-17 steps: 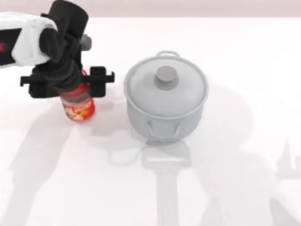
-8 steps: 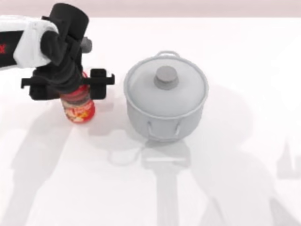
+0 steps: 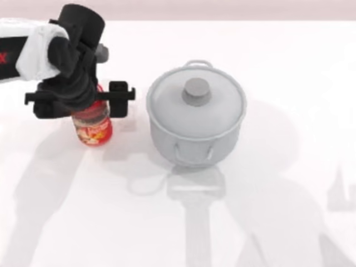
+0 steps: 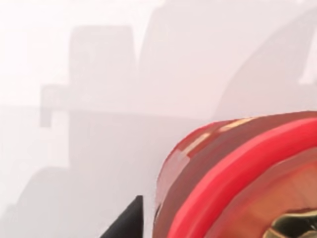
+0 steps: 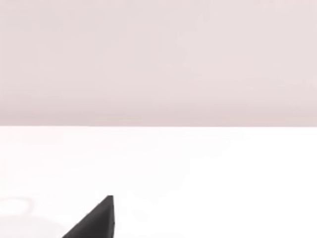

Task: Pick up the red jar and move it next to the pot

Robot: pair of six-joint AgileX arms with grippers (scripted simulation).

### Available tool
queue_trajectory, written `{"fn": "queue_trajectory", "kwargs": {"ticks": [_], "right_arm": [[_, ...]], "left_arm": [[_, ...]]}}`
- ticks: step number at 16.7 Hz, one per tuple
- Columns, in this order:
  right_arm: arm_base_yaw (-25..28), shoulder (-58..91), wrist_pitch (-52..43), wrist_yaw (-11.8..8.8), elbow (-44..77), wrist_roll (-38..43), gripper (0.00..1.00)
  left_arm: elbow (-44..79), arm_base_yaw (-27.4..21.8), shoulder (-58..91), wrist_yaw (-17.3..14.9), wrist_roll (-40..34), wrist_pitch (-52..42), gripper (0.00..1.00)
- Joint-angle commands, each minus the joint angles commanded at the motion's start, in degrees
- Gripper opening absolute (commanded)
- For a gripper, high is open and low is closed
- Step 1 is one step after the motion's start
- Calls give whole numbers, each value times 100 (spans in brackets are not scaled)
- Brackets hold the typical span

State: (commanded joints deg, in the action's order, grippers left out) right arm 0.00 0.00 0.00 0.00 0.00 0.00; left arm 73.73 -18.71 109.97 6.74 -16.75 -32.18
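Jar (image 3: 93, 125) stands on the table (image 3: 289, 67) toward its left side, upright, with my left gripper (image 3: 89, 99) directly above it and covering its top. From above, the gripper's black crossbar spans wider than the jar, and its fingers are hidden beneath the wrist, so I cannot tell from that view alone how they sit. My left wrist view shows the jar (image 4: 237, 178) filling the near corner, red rim and label band very close, with one dark fingertip (image 4: 126, 223) just beside its wall; whether that fingertip presses the jar I cannot tell. Pot (image 3: 196, 114) sits near the table's middle, lid on, just right of the jar with a bare gap between them. My right arm is outside the top view; its wrist view shows only bare table and one dark fingertip (image 5: 94, 220).
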Motion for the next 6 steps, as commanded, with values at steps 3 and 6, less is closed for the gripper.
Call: {"fn": "queue_trajectory", "kwargs": {"ticks": [3,6], "right_arm": [[0,0,0,0,0,0,100],[0,0,0,0,0,0,100]], "left_arm": [[0,0,0,0,0,0,100],[0,0,0,0,0,0,100]]}}
